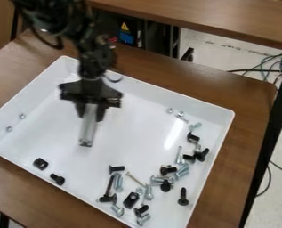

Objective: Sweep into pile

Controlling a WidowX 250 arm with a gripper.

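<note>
The gripper (pixel 90 115) is positioned above the left half of the white tray (pixel 107 167), pointed downward, with its fingers closed around a pale, narrow bar (pixel 88 129). The bar is held lengthwise between the fingers, and its lower end is directed toward the middle of the tray floor. The hardware to be swept is distributed inside the tray. Along the tray's left wall, two small nuts (pixel 22 116) are located. Near the tray's lower left wall, a black block (pixel 41 163) is placed, with a black bolt (pixel 58 179) just beside it. Toward the tray's far wall, right of its middle, two small silver pieces (pixel 170 110) are seated close together. The remainder is grouped loosely from the tray's right wall to its bottom corner: silver bolts (pixel 183 170) are mixed with black bolts (pixel 203 154), some touching, and a thin brass-coloured screw (pixel 135 179) is laid slantwise at their left side. A second black block (pixel 131 200) is located near the bottom corner, and a long black screw (pixel 183 197) is set near the right wall. The tray is supported by a brown table (pixel 250 95). Beyond the tray's far wall, a second table (pixel 214 18) is seen; cables (pixel 269 67) are run over the floor to the tray's right.
</note>
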